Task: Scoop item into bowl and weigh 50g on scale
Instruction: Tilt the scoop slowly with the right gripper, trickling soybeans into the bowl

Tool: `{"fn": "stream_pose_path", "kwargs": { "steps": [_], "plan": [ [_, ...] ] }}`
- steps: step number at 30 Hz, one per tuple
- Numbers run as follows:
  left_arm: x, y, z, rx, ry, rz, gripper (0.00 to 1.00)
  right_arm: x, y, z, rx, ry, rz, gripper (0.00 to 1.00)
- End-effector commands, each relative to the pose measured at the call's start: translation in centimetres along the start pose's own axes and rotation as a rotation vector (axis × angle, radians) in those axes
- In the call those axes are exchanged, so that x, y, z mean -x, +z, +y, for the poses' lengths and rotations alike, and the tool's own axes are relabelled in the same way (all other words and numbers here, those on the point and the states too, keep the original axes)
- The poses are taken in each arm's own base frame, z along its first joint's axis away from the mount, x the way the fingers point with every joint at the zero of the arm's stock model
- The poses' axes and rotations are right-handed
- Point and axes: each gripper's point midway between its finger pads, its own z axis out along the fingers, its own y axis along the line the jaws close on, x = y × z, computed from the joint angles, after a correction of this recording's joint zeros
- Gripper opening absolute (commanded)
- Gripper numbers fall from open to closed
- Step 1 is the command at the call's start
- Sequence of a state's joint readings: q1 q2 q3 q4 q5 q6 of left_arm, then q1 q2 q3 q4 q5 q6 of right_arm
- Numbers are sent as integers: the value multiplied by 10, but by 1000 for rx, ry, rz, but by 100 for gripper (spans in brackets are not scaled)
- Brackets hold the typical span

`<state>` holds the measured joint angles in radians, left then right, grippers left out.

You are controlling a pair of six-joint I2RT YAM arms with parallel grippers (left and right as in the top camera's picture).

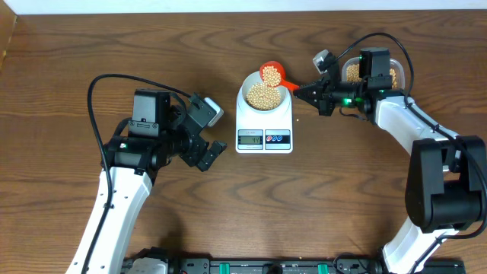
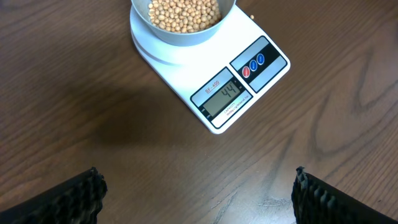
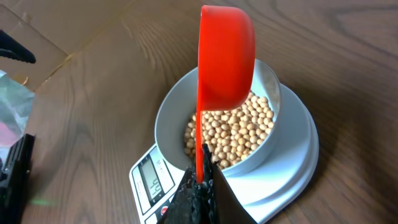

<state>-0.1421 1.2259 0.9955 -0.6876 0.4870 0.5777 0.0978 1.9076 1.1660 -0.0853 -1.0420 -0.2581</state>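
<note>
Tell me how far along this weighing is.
Done: the bowl sits on the scale with beans in it. In hand: the right gripper holds the red scoop tipped over the bowl. Remaining: the display reads 44, so a little more to 50.

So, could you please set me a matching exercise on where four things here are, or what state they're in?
Things:
1 bowl
2 scoop
3 tub
4 left gripper

Places or states:
A open, holding nothing
B on the scale, holding beans
C right of the scale, partly hidden
D in the right gripper, over the bowl

Pairs: 1-B, 2-D, 3-C, 4-A
</note>
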Motion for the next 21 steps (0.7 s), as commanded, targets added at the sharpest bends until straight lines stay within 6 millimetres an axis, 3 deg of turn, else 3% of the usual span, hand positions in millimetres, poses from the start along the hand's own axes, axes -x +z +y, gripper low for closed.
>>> {"fn": "stream_pose_path", "kwargs": {
  "steps": [1,4,9,21],
  "plan": [
    [7,-6,3,19,21,-14,98,1,4,11,56,-26,-9,1],
    [7,-6,3,19,21,-14,98,-9,6,-1,-25,-43,40,1],
    [7,-6,3,19,21,-14,98,-3,8,11,23,-66,21,1],
    [7,-6,3,19,21,-14,98,-8,8,6,-12,-63,42,1]
  ]
}}
